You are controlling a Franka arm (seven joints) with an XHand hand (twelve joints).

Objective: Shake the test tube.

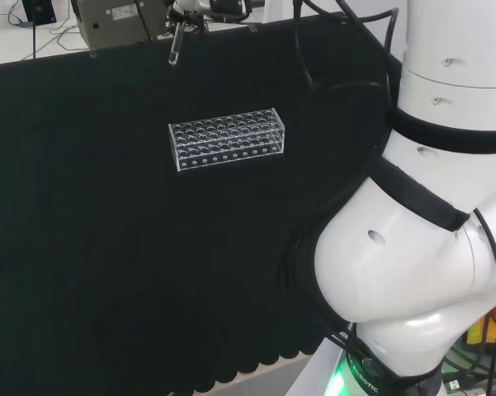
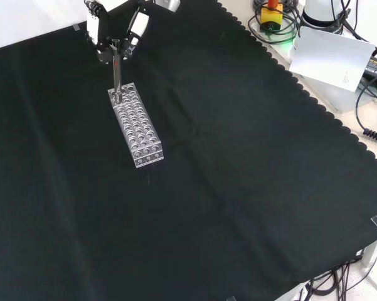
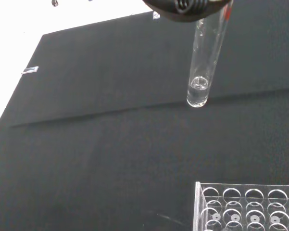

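- Hand (image 2: 116, 28) is up at the top of the front view, fingers curled in and pinching the upper end of the test tube (image 2: 116, 75), so it's closed on the tube, nothing else in it.
- Tube hangs roughly upright below the fingers, bottom end down. Held by the top prob. so the lower part is free to swing when shaken.
- Wrist view: a little clear liquid sits in the tube's rounded bottom; keeping the mouth up means it shouldn't spill.
- Rack (image 1: 227, 138), clear plastic w/ rows of holes, stands on the black-cloth table (image 2: 238, 188).
- Front view puts the tube's tip over the rack's far end; wrist view shows it off to the side and clear of the rack. I can't tell for sure, but it looks lifted out, not seated.
- Judgement: tube is raised and free of the rack, so shaking can go ahead w/out knocking the rack.
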